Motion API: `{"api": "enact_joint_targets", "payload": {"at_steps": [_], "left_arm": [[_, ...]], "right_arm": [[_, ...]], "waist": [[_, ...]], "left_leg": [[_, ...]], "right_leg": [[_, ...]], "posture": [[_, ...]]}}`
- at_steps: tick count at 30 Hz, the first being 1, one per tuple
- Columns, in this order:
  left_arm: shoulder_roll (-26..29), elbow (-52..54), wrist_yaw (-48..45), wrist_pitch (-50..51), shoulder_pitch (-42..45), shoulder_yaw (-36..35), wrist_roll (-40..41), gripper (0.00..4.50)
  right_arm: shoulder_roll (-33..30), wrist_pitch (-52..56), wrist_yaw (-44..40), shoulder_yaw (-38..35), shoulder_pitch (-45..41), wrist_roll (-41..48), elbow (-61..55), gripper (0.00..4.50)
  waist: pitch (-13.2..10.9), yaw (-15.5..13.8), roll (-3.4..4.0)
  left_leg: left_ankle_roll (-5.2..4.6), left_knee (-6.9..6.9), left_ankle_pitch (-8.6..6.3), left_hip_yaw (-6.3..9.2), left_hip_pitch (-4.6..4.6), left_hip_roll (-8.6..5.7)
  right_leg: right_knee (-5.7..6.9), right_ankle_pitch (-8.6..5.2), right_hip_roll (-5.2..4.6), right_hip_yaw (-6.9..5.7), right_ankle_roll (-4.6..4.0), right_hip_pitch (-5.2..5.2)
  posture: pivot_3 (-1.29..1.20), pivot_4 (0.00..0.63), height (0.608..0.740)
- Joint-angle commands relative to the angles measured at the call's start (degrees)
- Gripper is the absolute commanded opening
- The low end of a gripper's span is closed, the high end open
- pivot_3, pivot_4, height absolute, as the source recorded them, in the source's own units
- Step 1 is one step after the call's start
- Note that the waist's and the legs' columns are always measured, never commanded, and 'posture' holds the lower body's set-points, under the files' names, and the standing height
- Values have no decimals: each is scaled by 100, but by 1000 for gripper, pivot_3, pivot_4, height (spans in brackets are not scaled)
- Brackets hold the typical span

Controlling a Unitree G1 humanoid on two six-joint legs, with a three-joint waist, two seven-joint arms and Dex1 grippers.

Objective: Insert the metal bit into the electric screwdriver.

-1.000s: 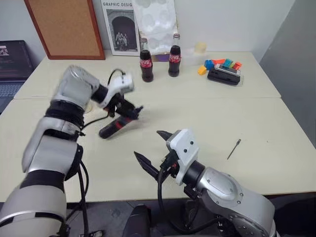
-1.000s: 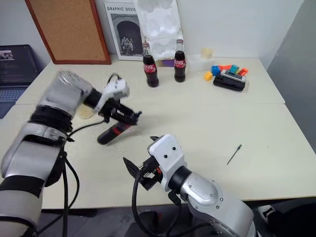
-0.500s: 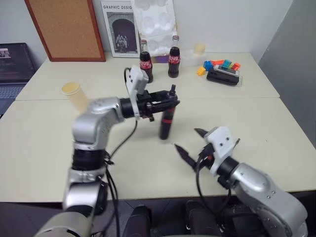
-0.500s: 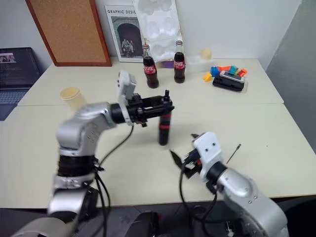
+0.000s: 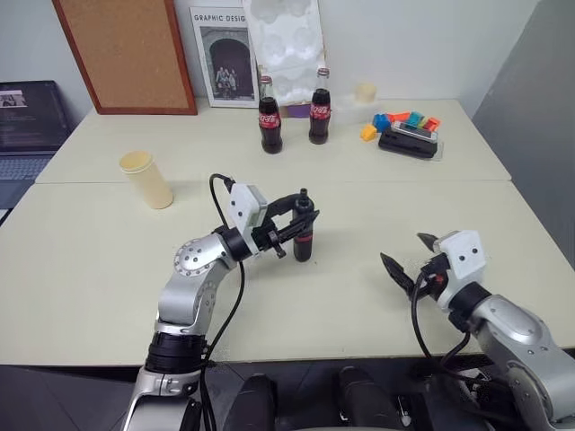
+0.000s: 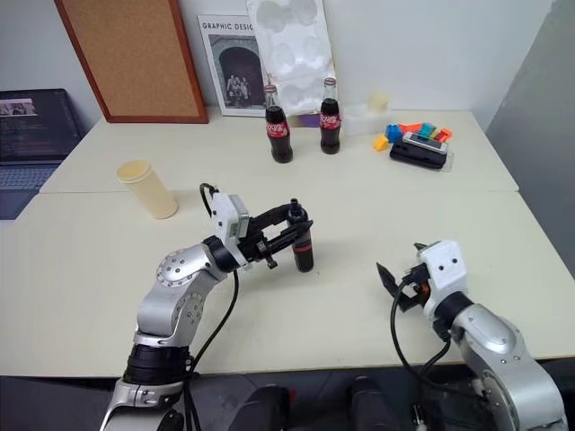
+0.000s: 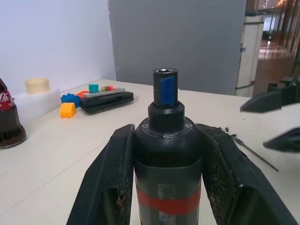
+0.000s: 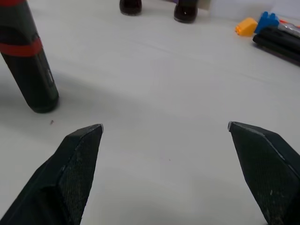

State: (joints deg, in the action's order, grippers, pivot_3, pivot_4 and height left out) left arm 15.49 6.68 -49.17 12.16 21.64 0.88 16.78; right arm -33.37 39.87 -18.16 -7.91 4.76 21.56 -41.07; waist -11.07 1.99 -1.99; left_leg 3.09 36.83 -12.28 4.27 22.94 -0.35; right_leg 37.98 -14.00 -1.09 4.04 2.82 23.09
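Left hand clamped on the upright electric screwdriver, right hand spread.

The left hand (image 5: 301, 220) pinches the electric screwdriver (image 5: 305, 241), base on the worktop (image 5: 359, 206), socket up. The right hand (image 5: 409, 260), fingers wide apart, hovers beside it; the metal bit (image 7: 251, 151) lies on the worktop under that hand. Beyond the left hand stands a beige cup (image 5: 145, 179), its inside unseen, and two cola bottles (image 5: 269, 126).

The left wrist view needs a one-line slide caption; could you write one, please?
Left gripper clamps the electric screwdriver upright, empty nose socket facing up.
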Motion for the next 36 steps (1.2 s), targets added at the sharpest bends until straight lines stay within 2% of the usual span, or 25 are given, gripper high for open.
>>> {"api": "enact_joint_targets", "payload": {"at_steps": [1,4,7,9,11,14,17,19,24,29,36], "left_arm": [[105,-109,113,118,57,186,-98,1674],[129,-323,161,128,206,253,-108,1674],[100,-513,202,105,345,334,-124,1674],[93,-559,203,122,400,392,-113,1674],[108,-594,189,138,445,441,-87,1674],[111,-638,217,184,499,453,-59,1674],[128,-619,225,239,490,469,-34,1674],[147,-571,236,258,444,485,-13,1674],[188,-438,306,335,327,526,28,1674],[243,-338,390,399,265,496,43,1674],[373,-271,451,429,190,430,51,1674]], "right_arm": [[-1178,-28,-1017,-425,-255,-42,22,4500],[-2647,-497,-2295,-398,-395,-338,538,4500],[-3804,-1406,-3503,94,-777,-756,1473,4500],[-4331,-2429,-4402,673,-1108,-1230,2146,4500],[-4528,-3361,-5181,1331,-1725,-1702,2827,4500],[-4311,-4068,-6121,1980,-2617,-2011,3593,4500],[-3731,-4997,-6780,2634,-3668,-2507,4733,4500],[-3365,-5782,-7017,3018,-4341,-2958,5565,4500],[-2425,-6674,-7187,3624,-5597,-3558,7138,4500],[-1883,-7197,-7181,3962,-5973,-3848,7696,4500],[-1952,-7559,-7421,4256,-5865,-3965,7608,4500]], "waist": [[0,-4,0],[2,-18,4],[5,-11,0],[10,-1,22],[11,12,23],[10,49,20],[10,90,20],[10,144,20],[11,140,28],[11,117,29],[12,103,31]], "left_leg": [[0,2,0,-3,-1,1],[-2,3,-1,-5,0,-2],[-2,-9,-1,-2,-2,4],[-2,-8,-3,-15,-4,3],[-3,-16,-3,-20,-9,7],[-3,-25,-4,-20,-8,6],[-3,-36,-4,-21,-10,4],[-3,-38,-4,-22,-13,4],[-2,-40,-3,-32,-24,6],[-2,-57,-3,-20,-23,2],[-1,-63,-2,-17,-26,2]], "right_leg": [[-4,0,0,1,0,-2],[-8,1,-3,1,1,-3],[-13,0,1,-9,1,-2],[-9,1,-2,-3,1,3],[-20,1,-5,-7,1,3],[-25,1,-5,-6,2,4],[-26,6,-5,-3,11,6],[-26,20,-5,-2,35,5],[-22,27,-6,4,34,3],[-24,26,-7,2,34,5],[-23,25,-7,2,33,4]], "posture": [[0,150,740],[0,150,740],[0,150,740],[0,150,740],[0,150,740],[0,150,740],[0,150,740],[0,150,740],[0,150,740],[0,150,740],[0,150,740]]}}
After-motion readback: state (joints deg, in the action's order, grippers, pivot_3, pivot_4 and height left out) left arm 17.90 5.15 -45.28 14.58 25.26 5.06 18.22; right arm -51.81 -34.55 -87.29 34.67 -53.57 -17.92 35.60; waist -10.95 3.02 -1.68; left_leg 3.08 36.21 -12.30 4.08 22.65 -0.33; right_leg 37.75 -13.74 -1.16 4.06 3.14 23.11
